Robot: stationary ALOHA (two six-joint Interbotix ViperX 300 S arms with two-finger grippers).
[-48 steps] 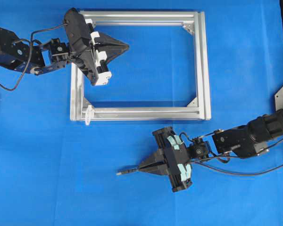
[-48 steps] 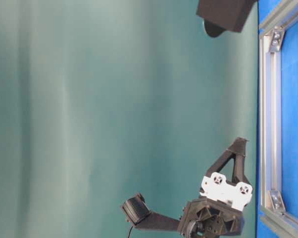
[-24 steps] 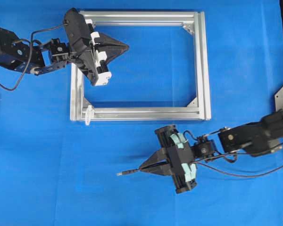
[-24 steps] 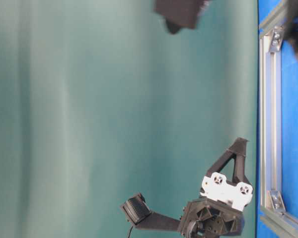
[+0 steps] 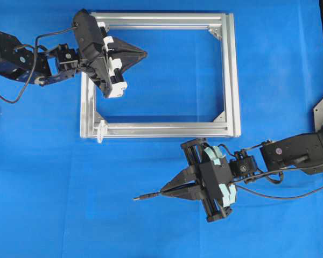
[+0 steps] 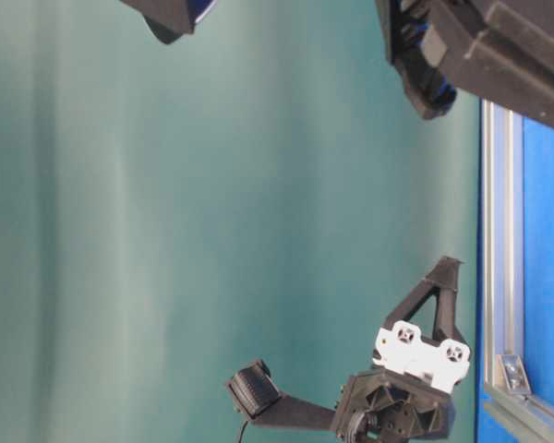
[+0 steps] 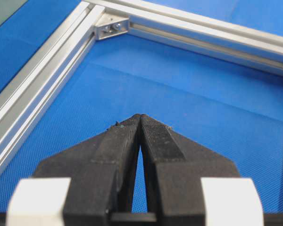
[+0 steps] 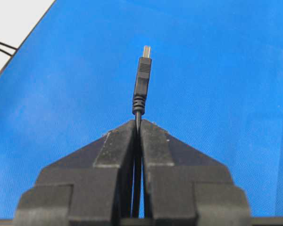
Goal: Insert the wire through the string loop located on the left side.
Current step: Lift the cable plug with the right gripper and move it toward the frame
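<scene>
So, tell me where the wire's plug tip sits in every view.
Overhead: plug tip lower centre, left of the right gripper, below the aluminium frame.
Table-level: not in it.
Left wrist: not in it.
Right wrist: upper centre, above the shut fingertips.
Shared landmark: right gripper.

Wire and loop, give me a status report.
Right gripper shut on wire, plug forward. Left gripper shut, empty. String loop unthreaded at frame corner. Path clear.

A robotics lab: blue cloth tabletop (image 5: 54,204), teal backdrop (image 6: 166,231), two arms.
</scene>
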